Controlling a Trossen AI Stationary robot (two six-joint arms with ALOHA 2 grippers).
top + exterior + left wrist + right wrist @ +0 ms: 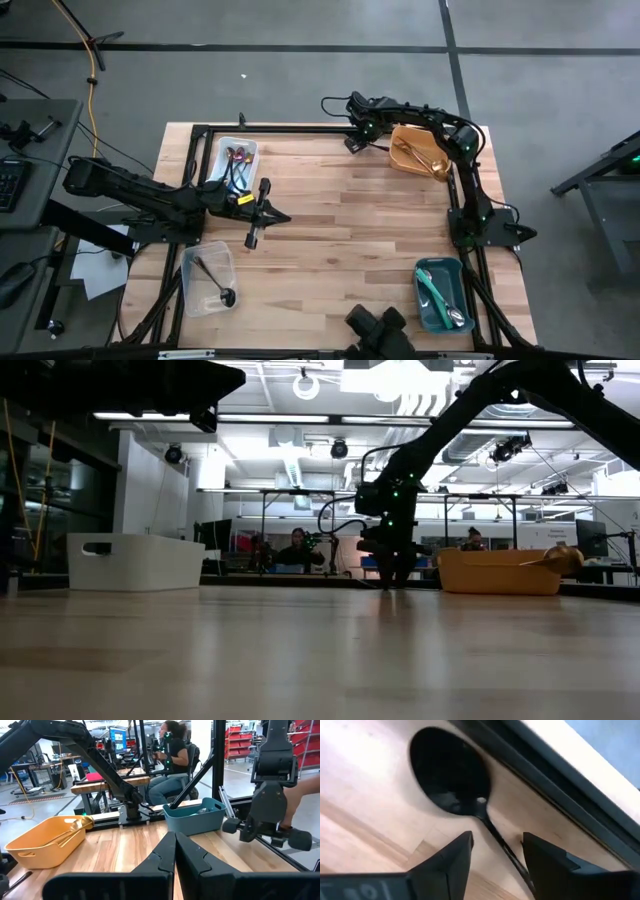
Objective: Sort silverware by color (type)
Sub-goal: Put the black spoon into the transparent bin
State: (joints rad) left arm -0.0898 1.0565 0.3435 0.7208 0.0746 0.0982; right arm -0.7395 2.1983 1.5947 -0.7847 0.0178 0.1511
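A black spoon (451, 776) lies flat on the wooden table by the black frame rail at the far edge. Its thin handle (501, 844) runs back between the fingers of my right gripper (497, 852). That gripper (355, 138) points down, low over the table, and stands open with one finger on each side of the handle, apart from it. My left gripper (270, 215) hangs level over the table's left half, shut and empty (175, 851). More silverware lies in the bins.
An orange bin (425, 170) with gold pieces stands just right of my right gripper. A white bin (222, 152) is at the far left, a clear bin (190, 275) with a black spoon at the near left, a teal bin (425, 305) at the near right. Bare wood lies mid-table.
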